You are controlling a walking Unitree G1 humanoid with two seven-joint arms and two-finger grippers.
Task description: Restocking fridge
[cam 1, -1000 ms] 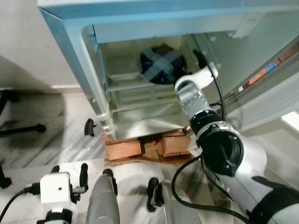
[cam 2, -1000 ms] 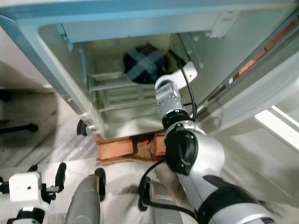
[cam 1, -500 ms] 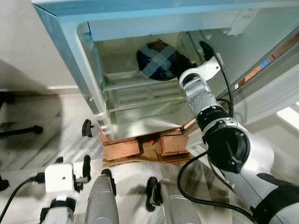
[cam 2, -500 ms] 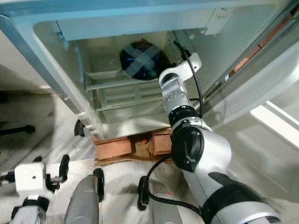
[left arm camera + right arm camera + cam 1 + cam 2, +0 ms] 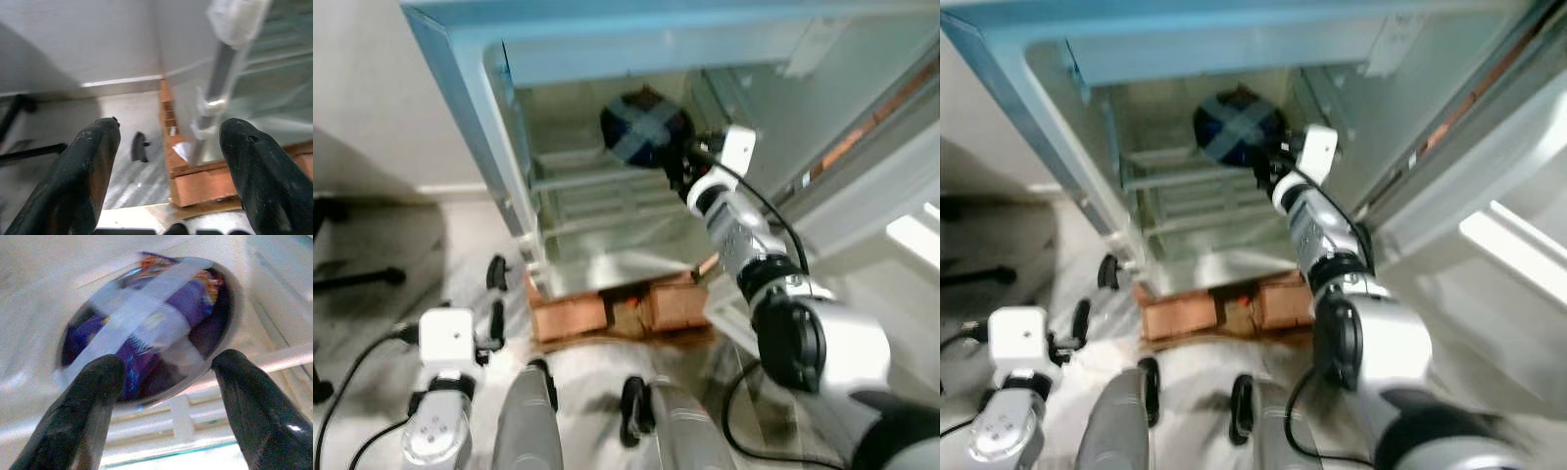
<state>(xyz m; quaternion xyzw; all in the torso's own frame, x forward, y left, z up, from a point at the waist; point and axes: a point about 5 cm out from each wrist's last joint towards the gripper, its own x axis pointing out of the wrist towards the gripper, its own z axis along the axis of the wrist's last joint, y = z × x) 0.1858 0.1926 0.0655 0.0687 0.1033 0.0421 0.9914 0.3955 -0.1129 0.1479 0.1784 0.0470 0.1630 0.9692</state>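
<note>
Soft indoor light, and motion blur across all your views.
Your head views smear most at the right arm and lower right corner. The fridge (image 5: 607,147) interior reads pale and dim toward the back; a bright patch glares at the right edge. Your right wrist view blurs the bowl (image 5: 146,328); shadow darkens the floor (image 5: 58,127) on the left.

The fridge (image 5: 460,108) stands open, and the way in at the front is free between its left wall and the door (image 5: 862,166) on the right. On the shelf (image 5: 597,176) a taped bowl (image 5: 646,127) takes the back middle (blurred here), with the right gripper (image 5: 164,382) spread just before it. Below, bricks (image 5: 573,315) block the floor under the cabinet. The left gripper (image 5: 168,161) hangs apart, low, beside the fridge's corner.
</note>
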